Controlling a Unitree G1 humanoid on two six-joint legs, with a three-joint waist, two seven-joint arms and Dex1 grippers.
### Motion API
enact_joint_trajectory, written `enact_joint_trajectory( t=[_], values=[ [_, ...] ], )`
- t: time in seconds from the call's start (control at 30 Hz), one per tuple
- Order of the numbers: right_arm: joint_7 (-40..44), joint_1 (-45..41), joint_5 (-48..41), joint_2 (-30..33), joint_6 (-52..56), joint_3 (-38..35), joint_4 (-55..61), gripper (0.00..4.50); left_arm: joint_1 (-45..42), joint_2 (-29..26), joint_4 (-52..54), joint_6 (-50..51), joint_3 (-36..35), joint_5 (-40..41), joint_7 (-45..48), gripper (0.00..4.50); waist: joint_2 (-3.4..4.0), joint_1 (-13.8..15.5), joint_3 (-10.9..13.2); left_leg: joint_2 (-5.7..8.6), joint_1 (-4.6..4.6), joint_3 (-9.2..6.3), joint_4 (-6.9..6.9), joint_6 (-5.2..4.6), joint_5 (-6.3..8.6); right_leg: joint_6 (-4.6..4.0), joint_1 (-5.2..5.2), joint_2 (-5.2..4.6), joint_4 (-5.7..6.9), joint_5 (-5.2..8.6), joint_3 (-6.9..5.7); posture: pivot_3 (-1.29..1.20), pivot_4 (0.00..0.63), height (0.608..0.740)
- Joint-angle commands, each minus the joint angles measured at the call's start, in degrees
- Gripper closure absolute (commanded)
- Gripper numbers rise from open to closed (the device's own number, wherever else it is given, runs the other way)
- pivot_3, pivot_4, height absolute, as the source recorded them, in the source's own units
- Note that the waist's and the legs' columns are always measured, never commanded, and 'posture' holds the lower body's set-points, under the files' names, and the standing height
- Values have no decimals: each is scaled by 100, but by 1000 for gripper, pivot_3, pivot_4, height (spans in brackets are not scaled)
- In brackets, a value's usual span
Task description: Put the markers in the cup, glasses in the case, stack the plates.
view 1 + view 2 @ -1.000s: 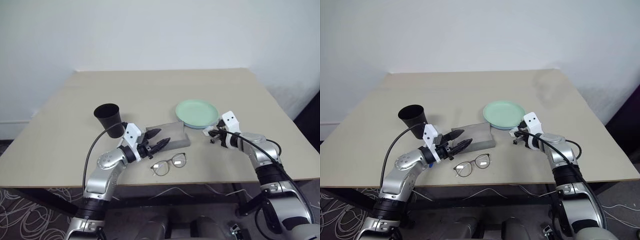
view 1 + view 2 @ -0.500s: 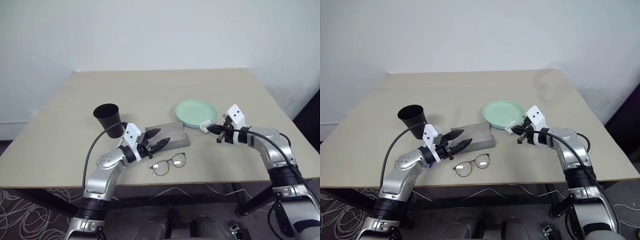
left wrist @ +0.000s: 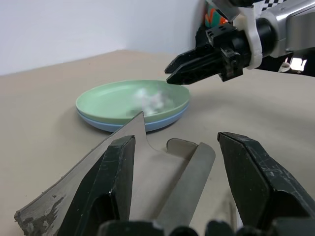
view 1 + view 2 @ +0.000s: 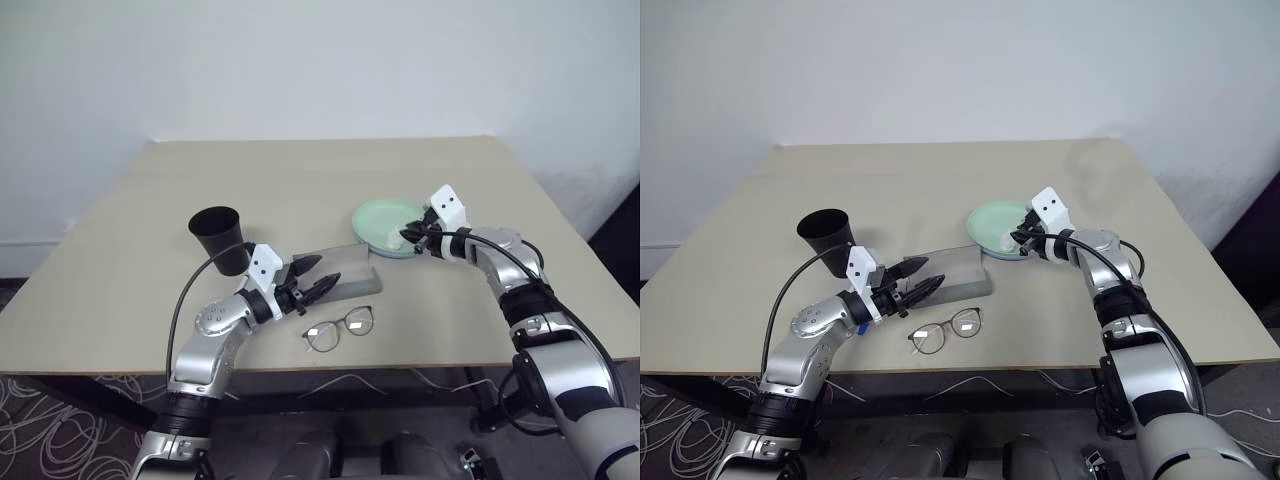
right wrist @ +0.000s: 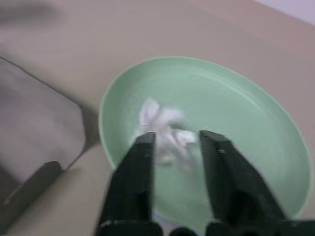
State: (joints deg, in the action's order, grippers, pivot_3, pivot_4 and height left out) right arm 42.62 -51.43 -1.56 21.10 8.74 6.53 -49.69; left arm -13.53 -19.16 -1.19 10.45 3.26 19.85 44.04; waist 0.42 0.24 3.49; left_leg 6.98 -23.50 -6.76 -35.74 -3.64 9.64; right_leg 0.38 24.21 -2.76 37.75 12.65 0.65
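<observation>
Pale wall backs your tabletop (image 4: 200, 190). Right hand (image 5: 174, 142) hovers narrowly parted over white crumpled wad (image 5: 162, 125) in stacked plates (image 3: 113, 105); left hand (image 3: 179, 167) gapes wide at case (image 4: 345, 270), empty.

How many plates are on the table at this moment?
2. The mint green plate sits stacked on the light blue plate, beside the grey case, below the right hand. A crumpled white scrap lies in the green one.

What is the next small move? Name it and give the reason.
Probably lift the right gripper clear of the mint green plate and swing it toward the glasses. Its fingers are parted, a white crumpled wad lies on the plate beneath them, and the glasses lie outside the case.
</observation>
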Motion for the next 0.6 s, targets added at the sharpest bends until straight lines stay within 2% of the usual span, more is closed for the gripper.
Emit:
enact_joint_trajectory(
  t=[0.03, 0.17, 0.43, 0.6],
  values=[
    [-49, -259, 26, 5, -319, -136, -151, 1925, -4, -29, 264, -97, -85, -2, -32, 1693, 0, -1, 0, 0, 0, 0, 1, 0, 0, 0, 0, 0, 0, 0, 0, 0, 0, 736],
    [8, -118, -28, 65, -457, -210, 0, 550, 21, -48, 311, -68, -85, 13, -42, 1693, 1, -2, 0, 0, 1, 0, 2, 0, 0, -1, 2, 1, 2, 0, 3, 0, 0, 736],
    [1333, 1376, -558, 540, -726, -284, 1801, 550, -156, -303, 265, 202, -7, 130, 374, 1693, 2, 7, 0, 1, 0, -2, 1, -1, 0, 4, -3, -1, -2, 2, -1, 0, 0, 736],
    [1818, 1999, -762, 805, -595, -272, 2288, 550, -429, -596, 279, 789, 113, 383, 986, 1693, 3, -17, 0, 1, 1, 1, -3, -1, 0, -1, -11, -2, 8, 1, 3, 0, 0, 736]
  ],
)
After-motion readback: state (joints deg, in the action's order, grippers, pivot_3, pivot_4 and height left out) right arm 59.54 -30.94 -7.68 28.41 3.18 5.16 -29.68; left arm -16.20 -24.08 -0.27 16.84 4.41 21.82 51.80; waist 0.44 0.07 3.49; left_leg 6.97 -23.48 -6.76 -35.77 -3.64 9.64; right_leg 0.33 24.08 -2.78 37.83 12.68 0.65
